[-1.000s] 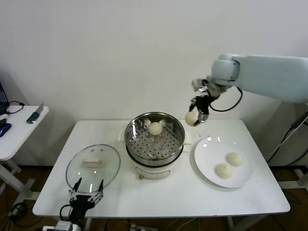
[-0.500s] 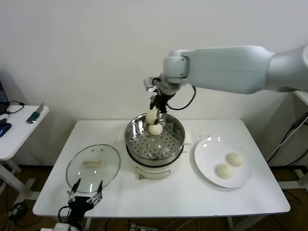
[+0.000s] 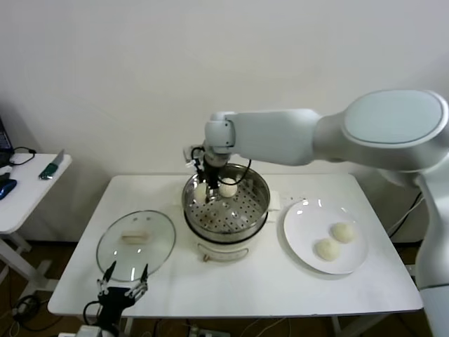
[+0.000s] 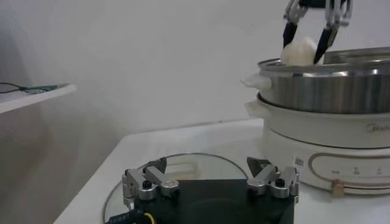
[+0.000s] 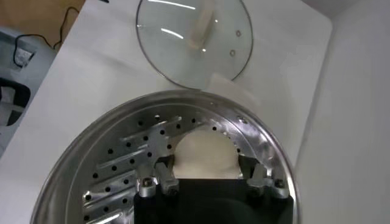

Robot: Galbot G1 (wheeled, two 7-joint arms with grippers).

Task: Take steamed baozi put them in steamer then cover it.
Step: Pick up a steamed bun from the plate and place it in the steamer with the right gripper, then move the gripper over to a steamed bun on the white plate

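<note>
the right gripper (image 3: 203,188) gripped one small round cream-white steamed baozi (image 3: 201,192) between its fingers, just inside the far-left rim of the round shiny stainless-steel steamer (image 3: 226,203) on its white pot base. a second baozi (image 3: 228,188) lay on the perforated floor just beside the gripper. for a sound release, the bun probably needed lowering until it rested on the floor apart from its neighbour, then the fingers opening and lifting straight up clear of the rim. compared with half a second earlier, the gripper and bun had dropped from above the rim into the basket, toward its left side. two baozi (image 3: 335,241) remained on the flat white round plate (image 3: 300,240), well to the gripper's right. the left gripper (image 4: 210,182) stood open, idle over the round transparent glass cover (image 3: 135,241).
</note>
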